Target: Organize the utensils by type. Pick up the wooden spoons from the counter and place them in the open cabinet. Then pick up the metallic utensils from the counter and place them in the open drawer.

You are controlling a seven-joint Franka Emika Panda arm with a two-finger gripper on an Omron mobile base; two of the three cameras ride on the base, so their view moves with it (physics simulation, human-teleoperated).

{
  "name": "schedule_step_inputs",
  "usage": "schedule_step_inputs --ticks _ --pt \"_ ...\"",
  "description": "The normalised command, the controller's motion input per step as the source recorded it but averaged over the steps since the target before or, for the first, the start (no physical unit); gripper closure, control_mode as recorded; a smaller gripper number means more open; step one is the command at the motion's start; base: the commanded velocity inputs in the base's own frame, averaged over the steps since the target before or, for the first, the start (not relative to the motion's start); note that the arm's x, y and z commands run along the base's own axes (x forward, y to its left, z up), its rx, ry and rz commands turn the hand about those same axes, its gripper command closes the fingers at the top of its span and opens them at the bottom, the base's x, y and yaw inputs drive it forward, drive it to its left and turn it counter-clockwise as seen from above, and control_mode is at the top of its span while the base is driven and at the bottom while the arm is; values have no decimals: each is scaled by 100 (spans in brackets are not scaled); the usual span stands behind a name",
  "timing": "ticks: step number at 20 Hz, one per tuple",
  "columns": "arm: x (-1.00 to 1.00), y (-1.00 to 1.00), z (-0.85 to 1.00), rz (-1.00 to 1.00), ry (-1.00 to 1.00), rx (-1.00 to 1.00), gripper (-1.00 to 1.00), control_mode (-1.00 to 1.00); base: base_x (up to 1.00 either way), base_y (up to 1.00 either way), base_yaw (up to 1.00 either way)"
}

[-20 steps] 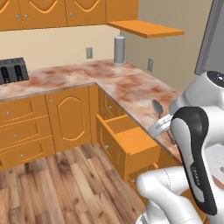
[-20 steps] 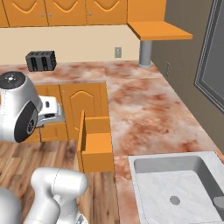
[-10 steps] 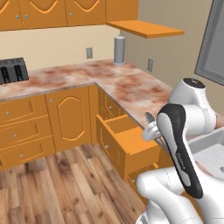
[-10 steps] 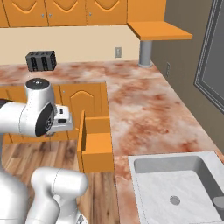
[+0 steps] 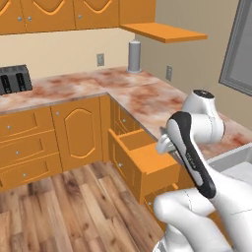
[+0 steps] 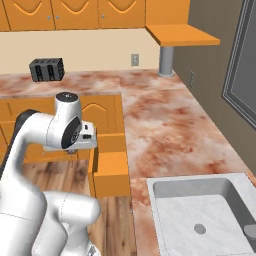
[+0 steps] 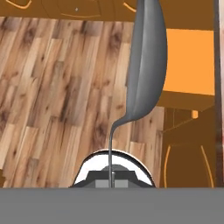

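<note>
1. Since the earlier frame, arm swung over the floor toward the open drawer [image 5: 147, 160]; base cameras held still, scene unchanged.
2. Toaster [image 5: 14, 79] sat at far left on the bench, against the wall under the arched-door units.
3. Base units with arched doors and small drawers ran below it; wood floor [image 5: 59, 206] in front.
4. Grey cylinder [image 5: 134, 56] stood upright at the back corner of the bench, below the flat orange shelf of the cabinet [image 5: 167, 33].
5. Drawer was pulled out from the base units at the corner, inside orange and bare as far as visible.
6. Tool [image 7: 110, 174] was pressed together, pinching the thin handle of a metal spoon [image 7: 146, 65]; spoon bowl pointed away from the hand.
7. In the hand view the spoon hung over the floor with the drawer's orange interior [image 7: 190, 61] just beside its bowl.
8. In the right base view the tool's hand [image 6: 82, 139] sat just left of the drawer [image 6: 111, 165], above the floor.
9. Sink [image 6: 200, 210] lay at right in the bench; window [image 6: 242, 70] on the wall beyond.
</note>
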Motion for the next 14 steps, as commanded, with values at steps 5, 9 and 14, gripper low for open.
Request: schedule_step_inputs --ticks 5,9,14 --pt "98 -28 -49 0 15 0 100 -100 0 0 0" --pt "88 -4 -74 0 4 0 100 -100 0 0 0" --pt "94 0 -73 0 7 -1 100 -100 0 0 0"
